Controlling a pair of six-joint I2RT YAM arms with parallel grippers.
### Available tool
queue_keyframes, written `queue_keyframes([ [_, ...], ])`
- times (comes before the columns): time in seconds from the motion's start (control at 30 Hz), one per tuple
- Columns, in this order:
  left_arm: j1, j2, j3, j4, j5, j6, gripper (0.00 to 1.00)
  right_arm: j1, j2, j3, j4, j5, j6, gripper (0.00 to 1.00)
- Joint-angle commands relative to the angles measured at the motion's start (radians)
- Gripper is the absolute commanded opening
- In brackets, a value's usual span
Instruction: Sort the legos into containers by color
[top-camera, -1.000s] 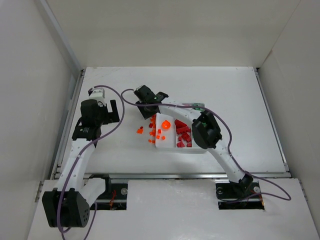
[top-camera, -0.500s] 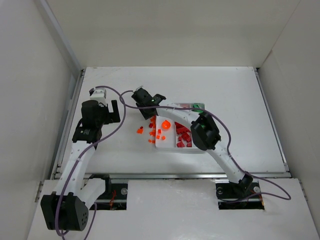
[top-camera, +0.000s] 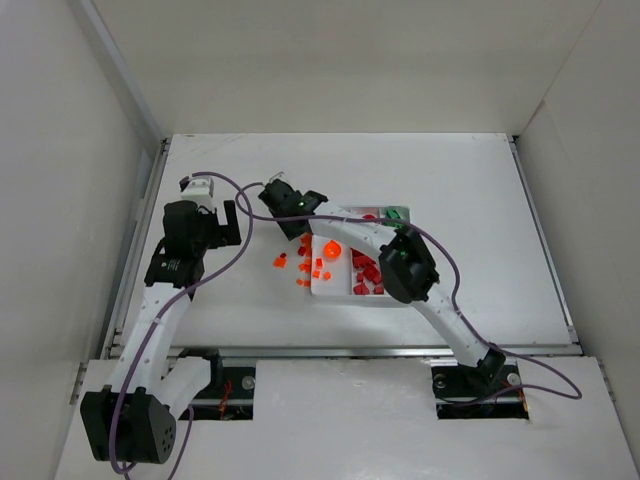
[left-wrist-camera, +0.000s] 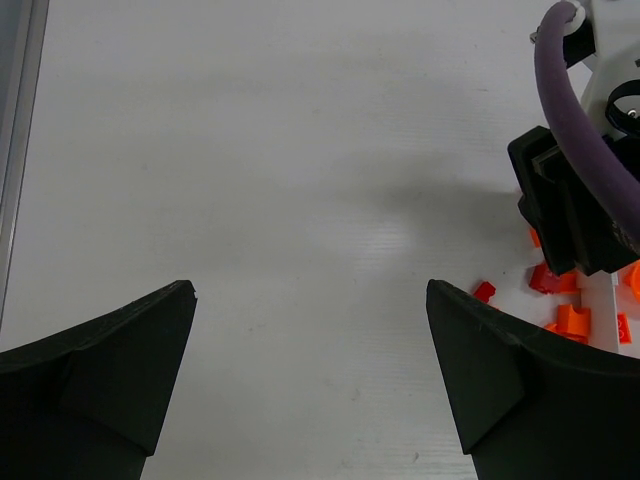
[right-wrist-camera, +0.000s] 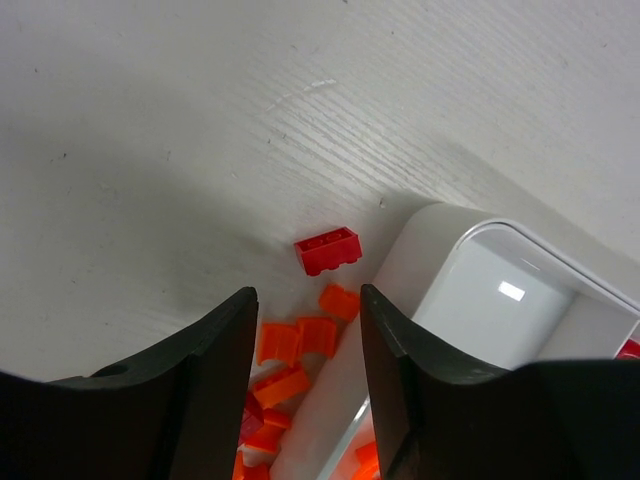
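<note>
the right tool (right-wrist-camera: 307, 292) hangs low over the table (top-camera: 450, 170) by the far left corner of the white tray (top-camera: 335, 292). its fingers (right-wrist-camera: 215, 380) stand a little apart and pinch nothing (the wrist view looks straight down the gap to the table). a clump of orange legos (right-wrist-camera: 298, 338) lies on the table under that gap, close against the tray's outer wall. one red lego (right-wrist-camera: 327, 250) lies flat just beyond the fingertips, beside the tray's rounded corner and apart from the clump.

from above, more loose orange pieces (top-camera: 300, 265) are scattered on the table just left of the tray. a heap of red legos (top-camera: 366, 270) sits inside the tray, about its middle. something green (top-camera: 396, 213) shows at the tray's far right end, partly behind the right arm, and i cannot tell which compartment it is in.

the left tool (left-wrist-camera: 310, 290) is well to the left of the tray, spread wide over bare table, holding nothing and touching no lego.
</note>
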Motion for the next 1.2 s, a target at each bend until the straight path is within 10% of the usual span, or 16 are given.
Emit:
queue_keyframes([
  [0.0,-0.007,-0.024,-0.010,0.033,-0.008,0.004,1.00,0.003,0.031,0.060,-0.002,0.034,-0.015,0.52],
  [1.17,0.011,-0.015,-0.010,0.033,-0.008,0.004,1.00,-0.046,0.013,-0.038,0.236,-0.266,-0.035,0.45],
])
